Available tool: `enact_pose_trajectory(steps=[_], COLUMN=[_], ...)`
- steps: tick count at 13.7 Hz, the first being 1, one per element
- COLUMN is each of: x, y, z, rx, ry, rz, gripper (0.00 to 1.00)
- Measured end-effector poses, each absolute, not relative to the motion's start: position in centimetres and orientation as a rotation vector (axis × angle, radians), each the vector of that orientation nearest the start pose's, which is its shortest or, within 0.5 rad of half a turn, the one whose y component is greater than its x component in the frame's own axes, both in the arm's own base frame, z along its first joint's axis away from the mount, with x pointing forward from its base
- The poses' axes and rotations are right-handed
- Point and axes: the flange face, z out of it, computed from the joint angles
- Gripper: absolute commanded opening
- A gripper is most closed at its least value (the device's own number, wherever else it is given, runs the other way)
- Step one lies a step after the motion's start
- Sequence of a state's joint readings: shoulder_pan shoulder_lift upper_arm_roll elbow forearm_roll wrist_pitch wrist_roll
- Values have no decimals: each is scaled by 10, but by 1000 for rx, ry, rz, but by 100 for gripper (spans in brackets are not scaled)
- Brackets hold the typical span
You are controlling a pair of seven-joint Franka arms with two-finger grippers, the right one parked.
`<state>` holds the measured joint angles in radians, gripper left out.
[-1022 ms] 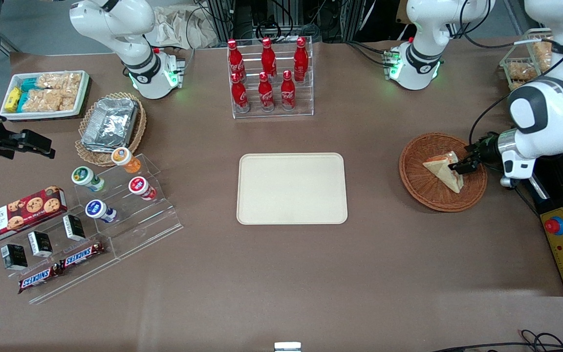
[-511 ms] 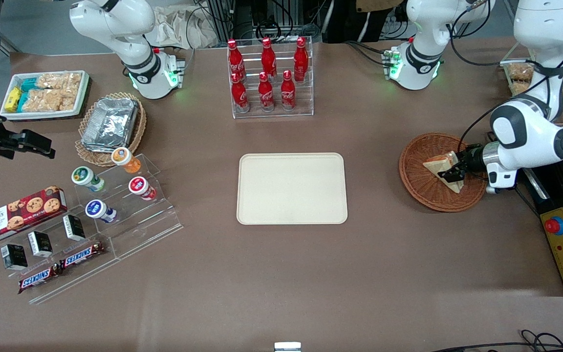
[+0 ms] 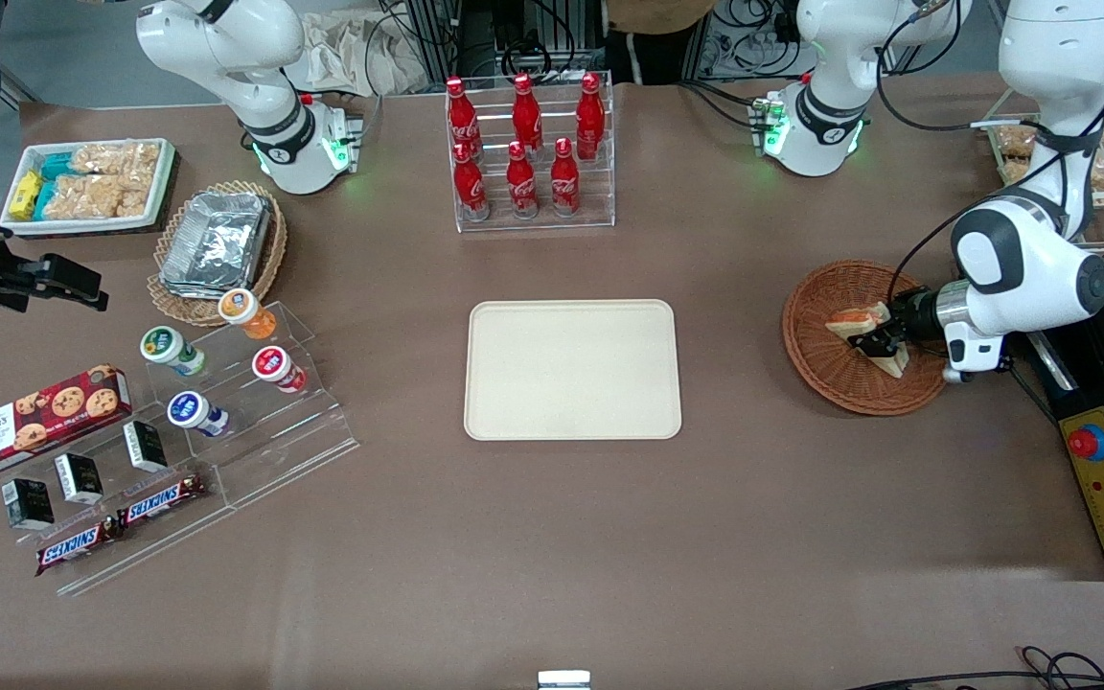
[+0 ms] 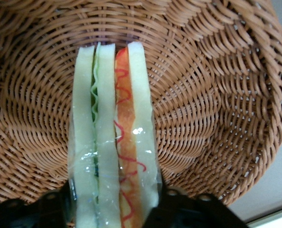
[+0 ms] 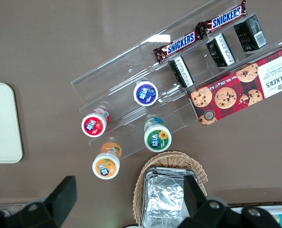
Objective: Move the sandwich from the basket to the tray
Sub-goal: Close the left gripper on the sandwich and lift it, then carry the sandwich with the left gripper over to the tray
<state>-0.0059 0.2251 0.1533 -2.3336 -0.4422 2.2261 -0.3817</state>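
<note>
Over the last second the gripper [image 3: 883,337] had pushed further in over the basket [image 3: 825,369] and closed on the sandwich [image 3: 857,323]. In the wrist view the sandwich [image 4: 113,142] stood on edge, clamped between the dark fingers [image 4: 179,211], with the basket [image 4: 217,95] weave under it. It was gripped but had not left the basket, so the pick looked done and the lift and carry remained.

The tray [image 3: 572,370] lay bare mid-table, well apart from the basket toward the parked arm's end. The brown table [image 3: 753,537] between them carried nothing. A rack of red bottles [image 3: 525,144] stood farther from the camera than the tray, off the likely path.
</note>
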Motion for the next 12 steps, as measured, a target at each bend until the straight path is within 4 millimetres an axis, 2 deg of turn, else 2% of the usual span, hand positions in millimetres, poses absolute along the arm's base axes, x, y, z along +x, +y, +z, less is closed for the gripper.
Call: enact_pose_trajectory(steps=[3,6,8,12], x=[484,488,495,521], y=[61,63,66,64], z=[229,261,302,403], rx=[-3029,-3040,-3012,-3011], ry=[-1378,-1224,-1159,-1062], rz=[558,582,633,706], gripper=[36,36,36,37])
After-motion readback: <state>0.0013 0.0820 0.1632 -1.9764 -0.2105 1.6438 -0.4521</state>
